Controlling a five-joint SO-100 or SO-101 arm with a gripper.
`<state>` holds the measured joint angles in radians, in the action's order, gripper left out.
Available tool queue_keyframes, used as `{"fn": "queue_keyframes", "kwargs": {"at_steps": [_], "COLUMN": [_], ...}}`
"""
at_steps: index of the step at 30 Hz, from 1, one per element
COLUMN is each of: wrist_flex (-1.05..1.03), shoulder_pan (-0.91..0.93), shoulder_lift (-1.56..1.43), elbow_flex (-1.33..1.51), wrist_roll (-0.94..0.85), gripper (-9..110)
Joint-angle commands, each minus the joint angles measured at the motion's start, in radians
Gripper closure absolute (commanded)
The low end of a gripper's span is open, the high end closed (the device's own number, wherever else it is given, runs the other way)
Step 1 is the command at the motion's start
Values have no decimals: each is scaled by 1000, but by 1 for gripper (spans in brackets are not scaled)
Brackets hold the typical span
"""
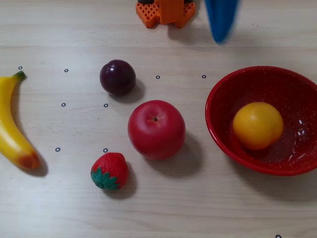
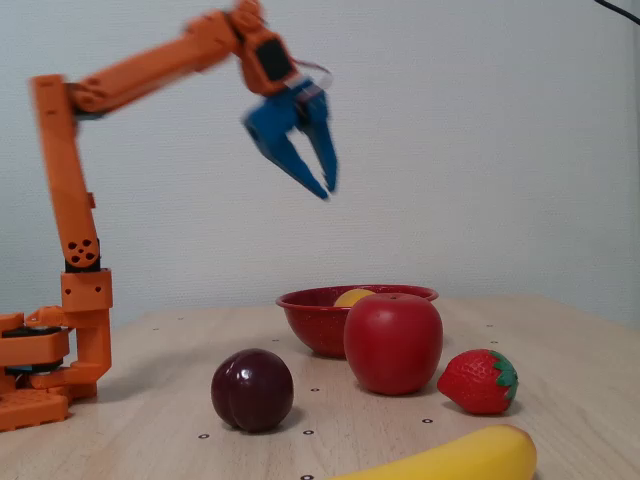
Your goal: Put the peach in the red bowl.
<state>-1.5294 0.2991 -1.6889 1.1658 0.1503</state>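
Peach (image 1: pixel 257 125) rests inside the red bowl (image 1: pixel 218 96); the empty claw (image 2: pixel 318 172), slightly open, should retreat clear of it.

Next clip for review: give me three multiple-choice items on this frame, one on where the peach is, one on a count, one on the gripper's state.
1. Where is the peach?
A. beside the plum
B. in the red bowl
C. in the gripper

2. How many fruits lie on the table outside the bowl?
A. two
B. four
C. six

3. The gripper is:
A. raised and empty
B. holding the apple
C. resting in the bowl

Answers: 1 B, the overhead view shows it inside the rim. 2 B: banana, plum, apple, strawberry. 3 A, the fixed view shows it high above the table with nothing between the fingers.
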Motion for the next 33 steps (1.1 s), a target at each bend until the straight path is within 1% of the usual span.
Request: {"fn": "queue_keyframes", "kwargs": {"at_steps": [1, 8, 14, 18, 21, 25, 28, 33], "wrist_flex": [57, 233, 339, 377, 460, 614, 609, 611], "shoulder_pan": [-66, -201, -256, -299, -345, -364, -322, -319], "shoulder_lift": [-227, -681, -1089, -1307, -1419, -1519, -1520, -1520], "elbow_flex": [126, 727, 1252, 1519, 1687, 1881, 1881, 1881], "wrist_roll": [12, -15, -9, -31, -48, -58, -127, -164], "gripper": [101, 101, 101, 101, 101, 101, 101, 101]}}
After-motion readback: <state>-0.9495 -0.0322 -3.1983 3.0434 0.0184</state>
